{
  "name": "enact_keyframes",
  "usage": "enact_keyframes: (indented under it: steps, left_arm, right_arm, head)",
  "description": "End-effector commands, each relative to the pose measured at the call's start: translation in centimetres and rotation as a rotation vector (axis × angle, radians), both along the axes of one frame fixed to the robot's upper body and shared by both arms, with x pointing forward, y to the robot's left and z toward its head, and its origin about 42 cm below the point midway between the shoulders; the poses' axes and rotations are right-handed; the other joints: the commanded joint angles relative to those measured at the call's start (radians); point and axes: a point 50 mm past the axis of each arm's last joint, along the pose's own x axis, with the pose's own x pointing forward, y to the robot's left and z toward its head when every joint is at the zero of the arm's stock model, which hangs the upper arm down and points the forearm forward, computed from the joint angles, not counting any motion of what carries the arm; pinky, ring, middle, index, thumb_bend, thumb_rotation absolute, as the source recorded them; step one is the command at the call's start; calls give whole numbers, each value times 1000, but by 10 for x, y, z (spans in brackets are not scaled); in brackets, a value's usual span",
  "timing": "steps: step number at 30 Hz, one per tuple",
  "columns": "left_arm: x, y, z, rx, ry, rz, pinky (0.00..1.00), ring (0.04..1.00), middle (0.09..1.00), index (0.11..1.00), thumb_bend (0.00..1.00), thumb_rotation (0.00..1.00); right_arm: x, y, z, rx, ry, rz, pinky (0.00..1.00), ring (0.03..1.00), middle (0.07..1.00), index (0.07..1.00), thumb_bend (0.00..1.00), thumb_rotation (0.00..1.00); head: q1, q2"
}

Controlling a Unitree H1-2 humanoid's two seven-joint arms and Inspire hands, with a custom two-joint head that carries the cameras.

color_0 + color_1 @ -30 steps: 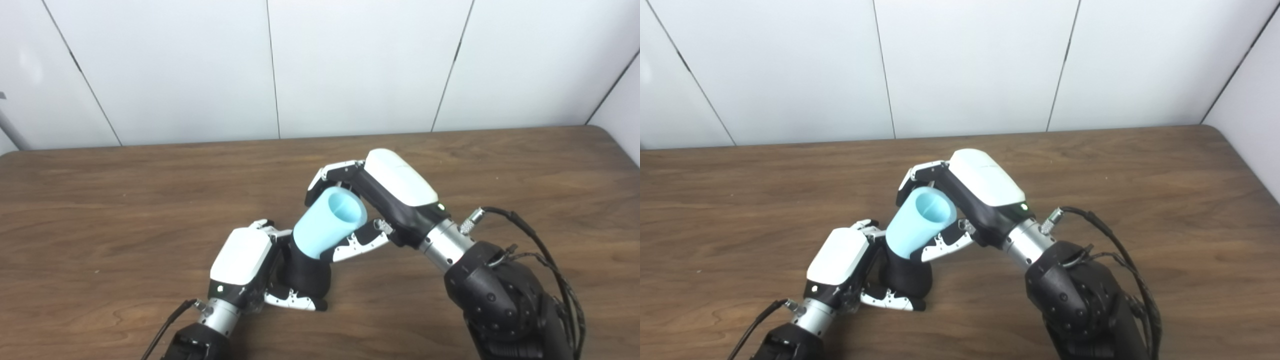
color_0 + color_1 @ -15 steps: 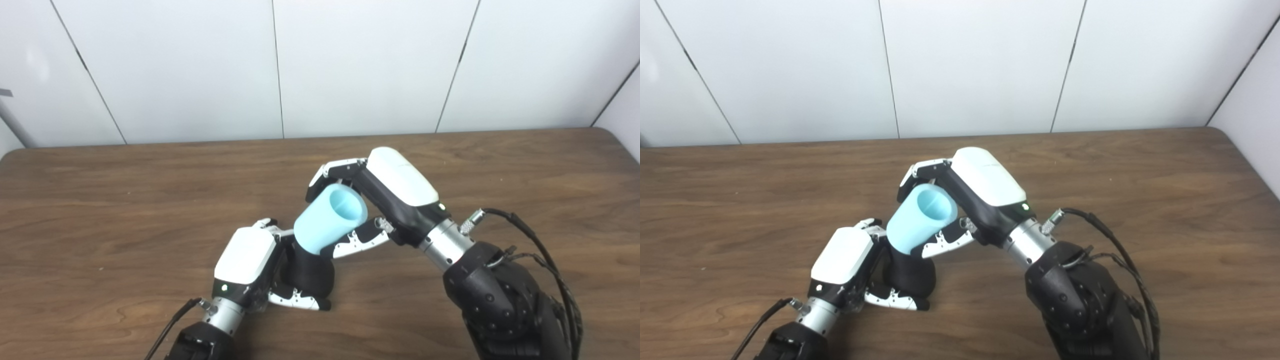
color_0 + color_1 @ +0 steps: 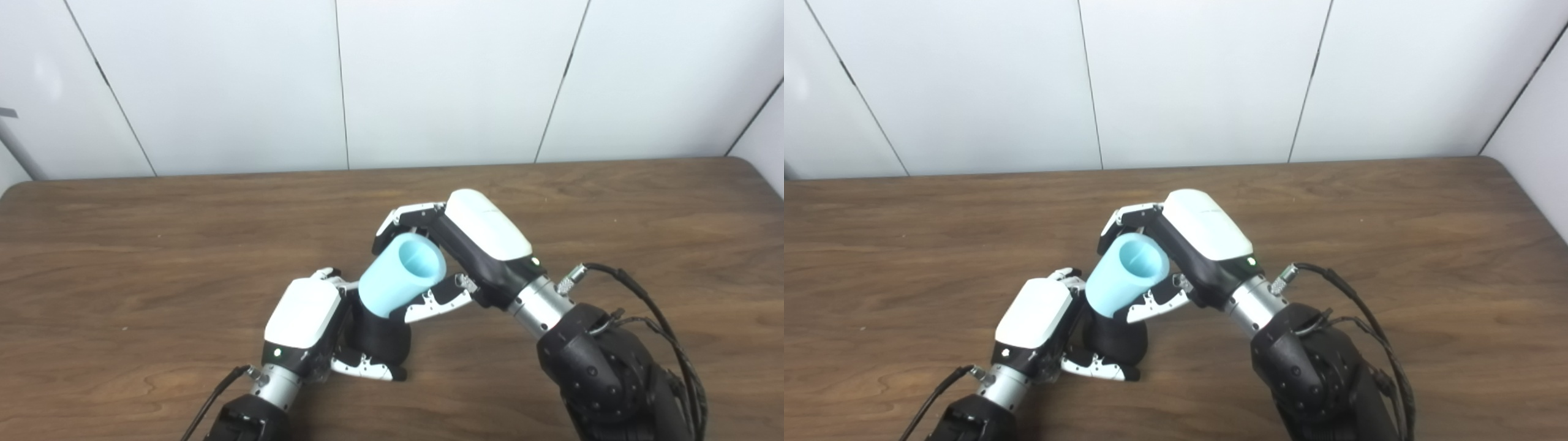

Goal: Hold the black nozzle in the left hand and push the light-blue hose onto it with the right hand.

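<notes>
The black nozzle (image 3: pixel 378 336) stands on the brown table (image 3: pixel 122 245), gripped low by my left hand (image 3: pixel 304 318), whose fingers wrap round its base. A short light-blue hose (image 3: pixel 399 275), a tilted tube with its open end facing up and right, sits over the nozzle's top. My right hand (image 3: pixel 474 242) is shut on the hose, fingers over its far side and thumb under it. The nozzle's upper part is hidden inside the hose.
White wall panels (image 3: pixel 429 79) rise behind the table's far edge. A black cable (image 3: pixel 643 300) loops off my right forearm. A grey bar (image 3: pixel 15 147) shows at the far left by the wall.
My right hand and the hose have sunk slightly down and left, further over the nozzle. The camera has shifted a little. My left hand has kept its hold.
</notes>
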Motion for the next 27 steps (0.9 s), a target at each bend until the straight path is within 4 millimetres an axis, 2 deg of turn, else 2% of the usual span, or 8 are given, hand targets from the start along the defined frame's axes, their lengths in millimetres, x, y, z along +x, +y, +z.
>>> enact_keyframes:
  steps: [1, 15, 27]
  left_arm:
    - [-9, -6, -12, 31, 71, -30, 833, 619, 454, 505, 524, 0]
    - [-11, -10, -12, 41, 56, -50, 838, 614, 437, 512, 522, 0]
    - [-17, -17, -15, 71, 74, -64, 836, 619, 455, 510, 523, 0]
  right_arm:
    - [-2, 4, 6, -16, -36, 34, 294, 400, 511, 554, 489, 0]
    - [5, 6, 13, 10, -51, 27, 307, 398, 515, 540, 491, 0]
    - [15, -1, 19, 31, -54, 5, 312, 397, 511, 537, 492, 0]
  head:
    - [-1, 2]
    - [6, 12]
    - [6, 17]
